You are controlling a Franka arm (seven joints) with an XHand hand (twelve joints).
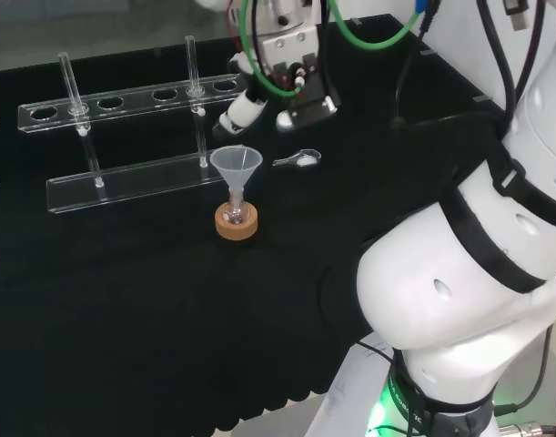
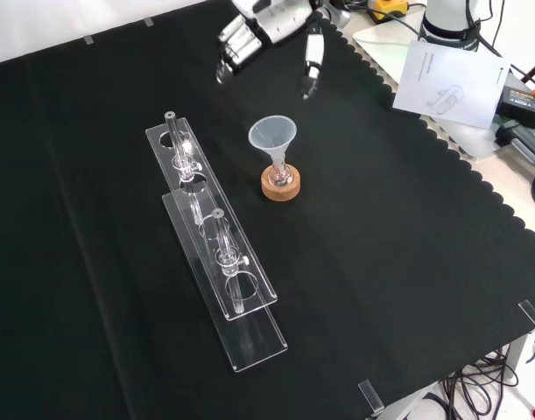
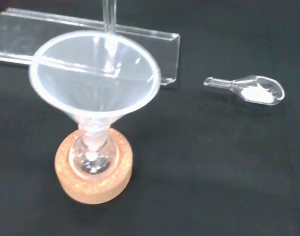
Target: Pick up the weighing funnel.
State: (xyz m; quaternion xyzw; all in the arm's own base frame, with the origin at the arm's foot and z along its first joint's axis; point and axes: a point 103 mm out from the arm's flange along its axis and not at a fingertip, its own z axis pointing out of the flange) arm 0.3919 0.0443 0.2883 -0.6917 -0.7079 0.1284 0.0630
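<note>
Funnel (image 3: 93,83) stands nearest, weighing funnel (image 3: 253,90) lies untouched on cloth (image 3: 213,172) beside it; I see my hand (image 2: 265,26) hovering near, fingers (image 2: 230,52) spread, empty, so pickup all remains.

The top edge of my front view cuts off the hand (image 2: 254,31) above its straight, spread fingers (image 2: 312,63). In the head view the arm (image 1: 478,246) hides the right part of the counter (image 1: 123,319). The weighing funnel (image 1: 298,159) is tiny there, and I cannot tell what the white patch in its bowl is. In the wrist view the rack (image 3: 66,37) and an upright tube (image 3: 109,14) run off the edge. Whether the flask (image 3: 93,160) holds anything, I cannot tell through the glass.
</note>
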